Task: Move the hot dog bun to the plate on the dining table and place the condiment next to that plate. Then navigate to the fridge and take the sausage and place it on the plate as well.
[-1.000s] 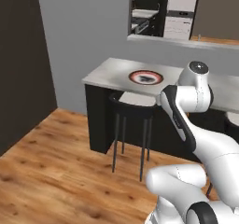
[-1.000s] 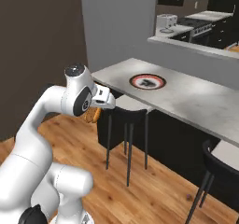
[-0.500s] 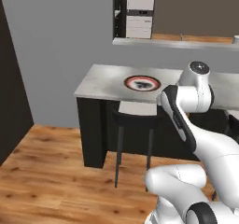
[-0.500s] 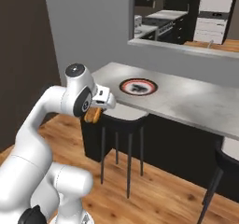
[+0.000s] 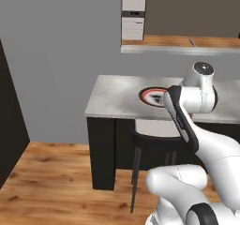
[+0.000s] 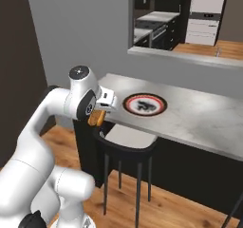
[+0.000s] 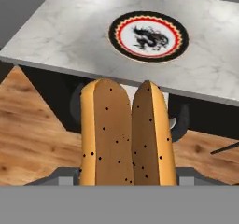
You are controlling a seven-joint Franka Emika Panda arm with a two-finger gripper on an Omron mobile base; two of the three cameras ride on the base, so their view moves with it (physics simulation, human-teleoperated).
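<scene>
My gripper (image 6: pixel 101 111) is shut on the hot dog bun (image 6: pixel 96 118), a tan-orange speckled bun with a lengthwise slit (image 7: pixel 126 134). I hold it in the air just off the near edge of the dining table (image 6: pixel 199 113), above the stool. The plate (image 7: pixel 148 36) has a red and black rim and a dark dragon mark, and it lies on the marble top (image 7: pixel 56 41) ahead of the bun. In the left base view my arm partly covers the plate (image 5: pixel 151 95). The condiment and sausage are out of view.
A black stool with a pale seat (image 6: pixel 126 139) stands under the table's near edge, below the bun. The floor (image 5: pixel 51 182) is wood. A grey wall with a pass-through opening (image 6: pixel 190 18) rises behind the table, and a dark wall (image 5: pixel 7 125) stands at the left.
The whole scene has shifted as the base drove: the table and plate now sit nearer and more central. The bun stays held in the shut gripper.
</scene>
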